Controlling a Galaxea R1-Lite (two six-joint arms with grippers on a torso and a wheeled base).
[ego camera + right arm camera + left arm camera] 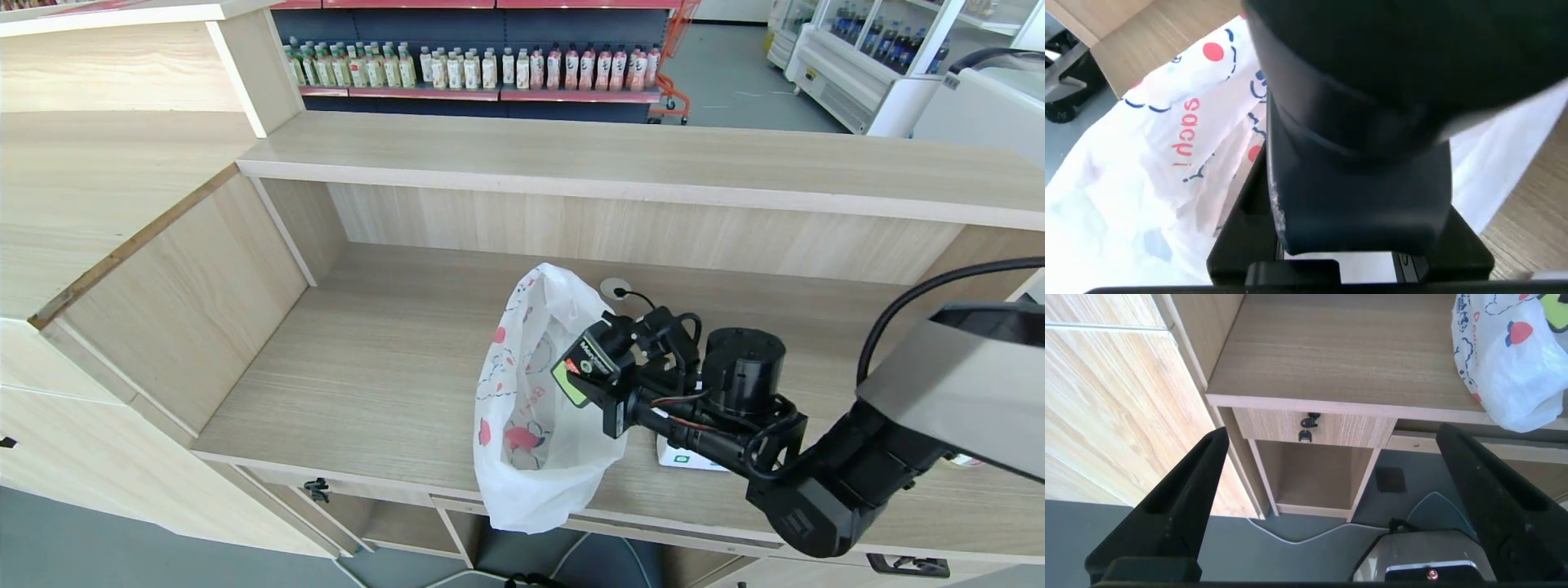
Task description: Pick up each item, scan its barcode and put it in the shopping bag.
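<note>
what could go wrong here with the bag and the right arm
1. The shopping bag hangs partly over the counter's front edge; a push or added weight might slide it off.
2. The right gripper sits at the limp bag's mouth and could snag the plastic.
3. The white box lies right under that arm and may get knocked.

A white box on the desk lies mostly behind the right arm, so its shape and label cannot be told. The shopping bag is cut off by the left wrist view's edge, and its contents are unclear through the plastic. A dark blurred mass blocks the right wrist view.
</note>
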